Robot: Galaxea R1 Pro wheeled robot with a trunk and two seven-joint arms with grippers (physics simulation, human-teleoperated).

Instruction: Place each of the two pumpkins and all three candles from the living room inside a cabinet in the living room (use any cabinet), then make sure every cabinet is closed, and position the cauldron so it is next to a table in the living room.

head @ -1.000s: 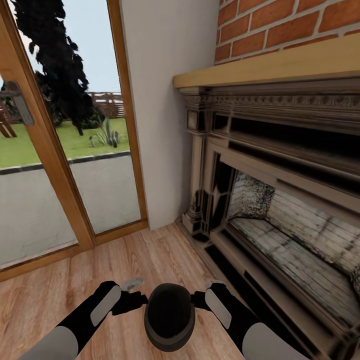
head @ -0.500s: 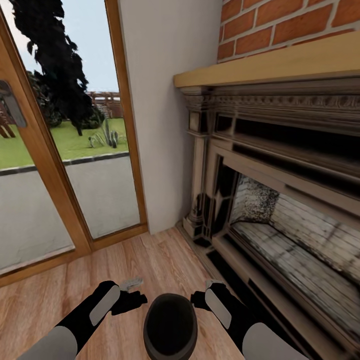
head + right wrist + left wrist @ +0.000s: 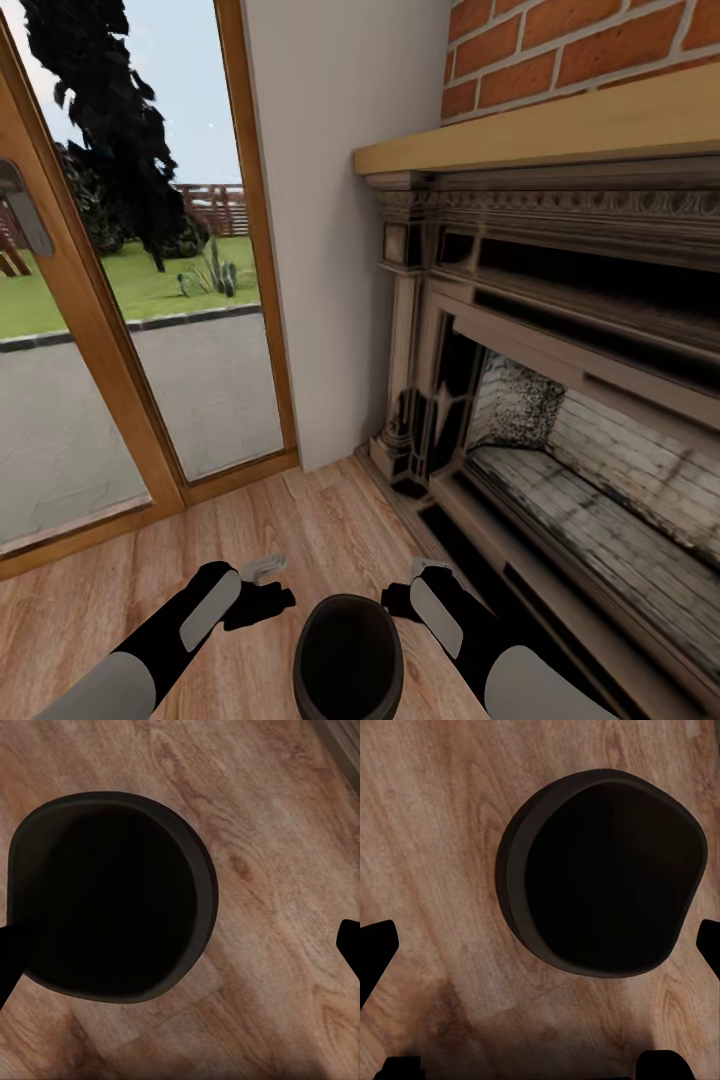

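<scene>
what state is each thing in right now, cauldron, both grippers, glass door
cauldron: upright on the wood floor, mouth up, nothing seen inside, not held
left gripper: open, fingers apart, holding nothing
right gripper: open, fingers apart, holding nothing
glass door: shut
fireplace: unlit

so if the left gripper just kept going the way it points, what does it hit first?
Probably the cauldron: its dark mouth sits between the left gripper's open fingertips, wooden floor around it. Depth is unclear.
</scene>
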